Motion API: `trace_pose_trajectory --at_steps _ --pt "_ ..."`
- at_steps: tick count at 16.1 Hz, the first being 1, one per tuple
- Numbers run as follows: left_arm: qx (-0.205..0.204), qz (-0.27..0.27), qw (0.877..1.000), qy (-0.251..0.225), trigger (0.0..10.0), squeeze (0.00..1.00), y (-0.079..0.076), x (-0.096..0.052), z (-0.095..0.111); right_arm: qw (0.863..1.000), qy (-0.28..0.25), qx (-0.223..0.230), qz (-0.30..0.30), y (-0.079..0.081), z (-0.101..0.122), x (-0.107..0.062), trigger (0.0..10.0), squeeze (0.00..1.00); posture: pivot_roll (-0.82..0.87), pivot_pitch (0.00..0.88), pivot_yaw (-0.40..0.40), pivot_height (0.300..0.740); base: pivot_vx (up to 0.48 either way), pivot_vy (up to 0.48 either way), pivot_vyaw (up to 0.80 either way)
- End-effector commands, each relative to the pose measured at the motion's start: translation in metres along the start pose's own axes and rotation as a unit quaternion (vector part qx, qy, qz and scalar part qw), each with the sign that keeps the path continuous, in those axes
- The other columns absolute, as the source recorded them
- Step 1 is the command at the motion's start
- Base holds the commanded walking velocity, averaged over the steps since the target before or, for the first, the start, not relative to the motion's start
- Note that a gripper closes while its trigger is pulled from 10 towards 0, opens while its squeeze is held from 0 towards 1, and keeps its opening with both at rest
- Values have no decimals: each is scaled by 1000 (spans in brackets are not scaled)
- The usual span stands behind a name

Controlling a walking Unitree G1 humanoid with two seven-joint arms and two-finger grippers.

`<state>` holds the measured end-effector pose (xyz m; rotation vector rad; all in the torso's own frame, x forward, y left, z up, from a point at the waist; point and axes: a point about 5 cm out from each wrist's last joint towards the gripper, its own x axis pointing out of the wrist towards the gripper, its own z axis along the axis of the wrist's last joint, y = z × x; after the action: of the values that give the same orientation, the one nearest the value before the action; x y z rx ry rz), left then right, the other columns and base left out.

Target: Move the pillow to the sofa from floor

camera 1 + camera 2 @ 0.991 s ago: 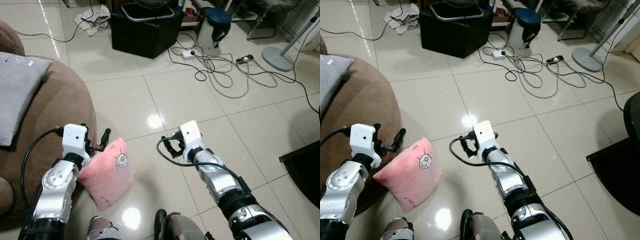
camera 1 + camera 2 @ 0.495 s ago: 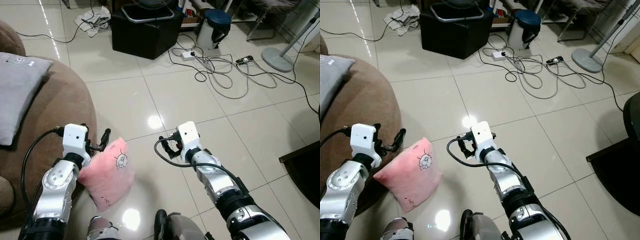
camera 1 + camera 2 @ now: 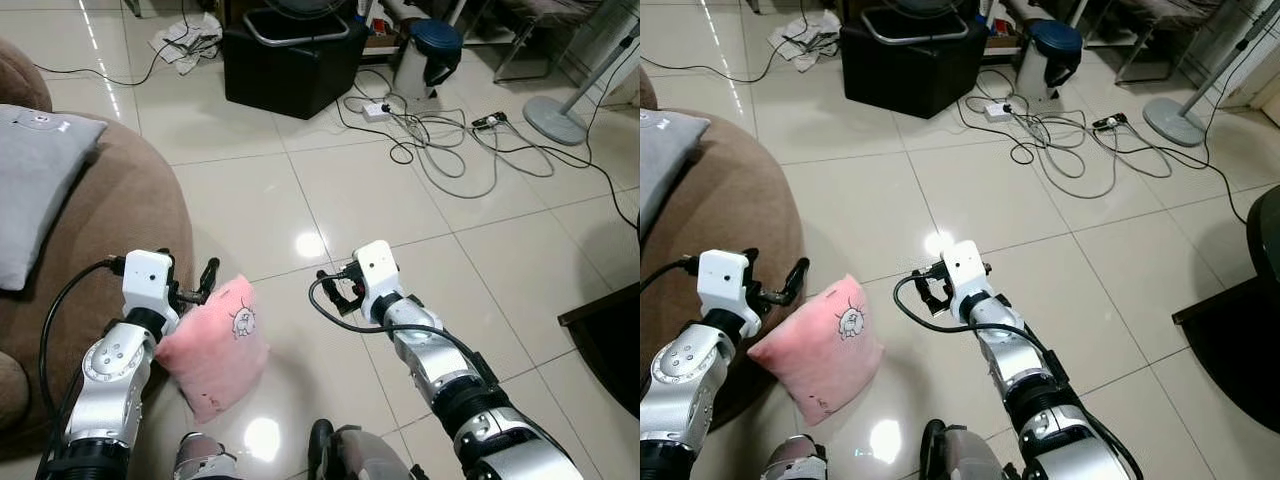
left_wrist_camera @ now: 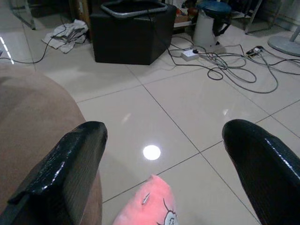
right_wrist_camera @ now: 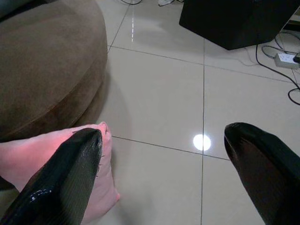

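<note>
The pink pillow [image 3: 215, 345] with a small cartoon face stands on the tiled floor, leaning against the brown sofa [image 3: 120, 220]. My left gripper [image 3: 200, 288] is open high above the pillow, close to the sofa's side. One of its fingers [image 3: 209, 270] shows above the pillow. My right gripper [image 3: 340, 290] is open a short way right of the pillow, high over the tiles, pointing toward it. In the right wrist view the pillow [image 5: 47, 150] lies beside one finger [image 5: 70, 178], with nothing between the fingers.
A grey cushion [image 3: 35, 180] lies on the sofa. A black box [image 3: 290, 60], a blue-lidded bin [image 3: 430, 50], loose cables [image 3: 440, 140], a fan base [image 3: 555, 118] and a crumpled cloth [image 3: 185, 40] sit further out. Dark furniture [image 3: 610, 340] stands at the right.
My right gripper has shifted slightly left, toward the pillow. The left arm and the pillow have hardly moved.
</note>
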<state>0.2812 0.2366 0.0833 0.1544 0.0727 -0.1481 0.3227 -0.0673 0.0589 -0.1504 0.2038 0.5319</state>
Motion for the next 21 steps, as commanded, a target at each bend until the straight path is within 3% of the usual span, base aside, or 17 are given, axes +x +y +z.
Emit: trace_pose_trajectory --at_steps 1,15,21 --pt "5 -9 1000 3 10000 0 -5 2 -2 1000 9 -5 -2 -6 -4 -2 10000 0 275 187 -192 740 0 0 0" --pt "12 -13 1000 2 10000 0 -8 3 -1 999 20 -14 28 0 -2 2 10000 0 274 211 -192 740 0 0 0" --pt "10 -13 1000 0 10000 0 -9 2 -1 999 23 -6 36 3 -1 4 10000 0 275 219 -196 728 0 0 496"
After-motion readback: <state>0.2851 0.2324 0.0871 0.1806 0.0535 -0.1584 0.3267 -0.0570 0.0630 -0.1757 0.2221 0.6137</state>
